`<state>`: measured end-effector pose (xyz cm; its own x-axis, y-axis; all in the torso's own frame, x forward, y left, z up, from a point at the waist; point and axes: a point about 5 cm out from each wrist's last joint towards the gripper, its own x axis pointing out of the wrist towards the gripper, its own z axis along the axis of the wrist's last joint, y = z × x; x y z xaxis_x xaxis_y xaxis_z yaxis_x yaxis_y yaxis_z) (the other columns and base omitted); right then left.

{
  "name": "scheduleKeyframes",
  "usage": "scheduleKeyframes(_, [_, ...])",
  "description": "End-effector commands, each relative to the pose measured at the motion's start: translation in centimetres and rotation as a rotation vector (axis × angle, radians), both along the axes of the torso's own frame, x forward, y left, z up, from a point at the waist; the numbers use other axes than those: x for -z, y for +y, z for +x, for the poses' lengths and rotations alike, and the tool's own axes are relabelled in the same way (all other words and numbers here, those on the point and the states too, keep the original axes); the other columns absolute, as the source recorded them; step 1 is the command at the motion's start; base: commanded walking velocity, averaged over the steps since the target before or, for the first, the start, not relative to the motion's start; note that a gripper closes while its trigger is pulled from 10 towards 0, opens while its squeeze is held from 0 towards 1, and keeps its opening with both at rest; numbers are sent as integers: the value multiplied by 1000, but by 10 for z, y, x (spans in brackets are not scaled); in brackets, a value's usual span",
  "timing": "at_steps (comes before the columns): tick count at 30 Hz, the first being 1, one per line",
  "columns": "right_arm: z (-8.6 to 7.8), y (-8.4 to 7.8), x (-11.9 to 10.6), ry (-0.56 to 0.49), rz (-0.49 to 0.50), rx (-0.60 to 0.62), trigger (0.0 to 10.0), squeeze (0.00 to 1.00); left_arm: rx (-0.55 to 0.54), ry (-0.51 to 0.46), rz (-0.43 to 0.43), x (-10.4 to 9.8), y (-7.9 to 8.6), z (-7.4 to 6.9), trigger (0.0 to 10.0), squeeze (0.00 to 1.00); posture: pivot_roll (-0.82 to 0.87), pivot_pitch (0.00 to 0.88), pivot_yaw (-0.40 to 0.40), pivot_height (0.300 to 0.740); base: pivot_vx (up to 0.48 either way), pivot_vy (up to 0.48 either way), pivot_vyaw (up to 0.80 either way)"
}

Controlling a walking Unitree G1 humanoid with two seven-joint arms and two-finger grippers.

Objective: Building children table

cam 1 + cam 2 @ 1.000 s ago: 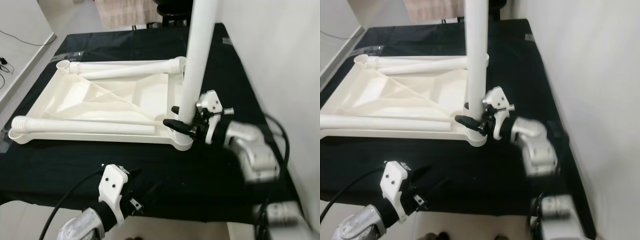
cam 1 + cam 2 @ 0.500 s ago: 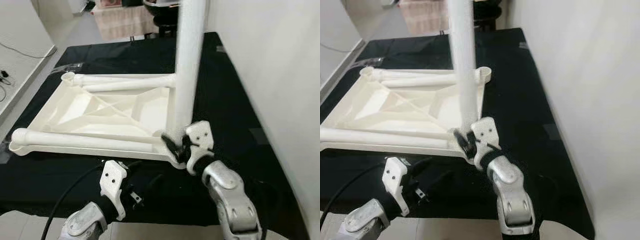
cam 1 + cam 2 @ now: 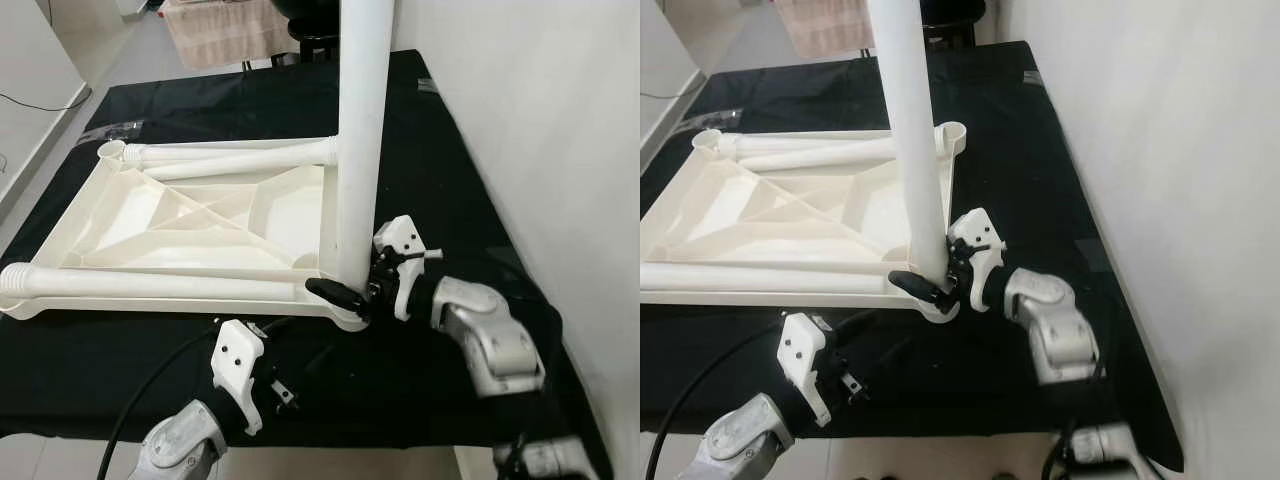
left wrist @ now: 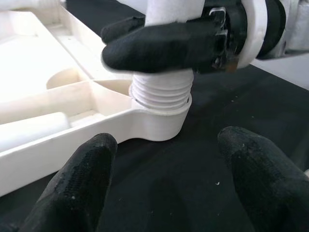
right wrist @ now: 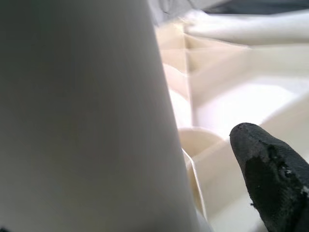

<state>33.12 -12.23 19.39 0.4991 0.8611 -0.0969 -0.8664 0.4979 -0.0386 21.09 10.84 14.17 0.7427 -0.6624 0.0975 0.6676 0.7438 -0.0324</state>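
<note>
Black cloth (image 3: pixel 450 150); right pincer (image 3: pixel 352 291) open around upright leg (image 3: pixel 358 150), top cropped; left pincer (image 4: pixel 164 179) spread

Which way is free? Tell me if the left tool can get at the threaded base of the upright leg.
Probably yes. The left tool hangs open, facing the threaded base across bare black cloth. But the right tool already stands open around the upright leg just above the threads, leaving little room.

White tabletop (image 3: pixel 180 225) upside down; one leg (image 3: pixel 360 130) upright in near-right corner socket; three legs lying inside.
</note>
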Motion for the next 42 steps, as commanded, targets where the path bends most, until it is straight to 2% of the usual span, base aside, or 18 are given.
scheduleKeyframes(1, [1,3,-1,4,37,-56,4667,0,-18,10,17,6,1,-4,10000,0,1,178,41,740,0,0,0])
scheduleKeyframes(2, [3,3,-2,10,42,-78,1059,0,-21,10,18,6,1,-5,10000,0,1,178,41,740,0,0,0])
scheduleKeyframes(3, [4,3,-2,26,55,-108,0,0,-26,8,18,7,0,-6,10000,0,4,177,37,740,0,0,0])
scheduleKeyframes(14, [7,-2,-3,32,55,-177,0,0,-53,-12,20,9,-2,-1,10000,0,-13,172,23,740,0,0,0])
scheduleKeyframes(17, [-1,0,13,-2,22,14,0,0,-86,-16,18,12,1,4,10000,0,-25,174,20,740,0,0,0])
scheduleKeyframes(21, [-4,1,17,-3,13,62,0,0,-91,-16,16,12,1,4,10000,0,-25,174,20,740,0,0,0])
scheduleKeyframes(22, [-12,2,39,18,-56,363,0,0,-93,-13,6,12,3,6,10000,0,-41,185,31,740,0,0,0])
scheduleKeyframes(23, [-12,2,39,18,-56,363,0,0,-93,-13,6,12,3,6,10000,0,-41,185,31,740,0,0,0])
scheduleKeyframes(25, [-38,11,61,42,-119,640,0,0,-92,-17,-3,11,5,10,10000,0,-62,186,49,740,0,0,0])
scheduleKeyframes(29, [-42,20,61,7,-145,642,0,0,-92,-21,-4,10,6,13,10000,0,-69,178,63,740,0,0,0])
scheduleKeyframes(30, [-37,19,61,15,-131,627,824,0,-91,-22,-5,10,6,15,10000,0,-61,170,57,740,0,0,0])
scheduleKeyframes(32, [-32,18,61,29,-118,624,824,0,-89,-23,-6,10,6,16,10000,0,-60,170,56,740,0,0,0])
scheduleKeyframes(33, [-27,18,59,40,-77,610,10000,0,-91,-25,-7,11,5,17,10000,0,-57,167,56,740,0,0,0])
scheduleKeyframes(34, [-27,18,59,40,-77,610,10000,0,-91,-25,-7,11,5,17,10000,0,-57,167,56,740,0,0,0])
scheduleKeyframes(35, [-22,19,54,26,-35,583,10000,337,-95,-26,-8,11,5,18,10000,0,-52,164,53,740,0,0,0])
scheduleKeyframes(36, [-17,23,48,13,9,516,10000,1000,-102,-28,-10,12,5,18,10000,0,-45,159,48,740,0,0,0])
scheduleKeyframes(38, [-17,23,48,13,9,516,10000,1000,-102,-28,-10,12,5,18,10000,0,-45,159,48,740,0,0,0])
scheduleKeyframes(42, [-8,31,27,-31,112,313,10000,1000,-111,-31,-13,13,4,20,10000,0,-31,150,42,740,0,0,0])
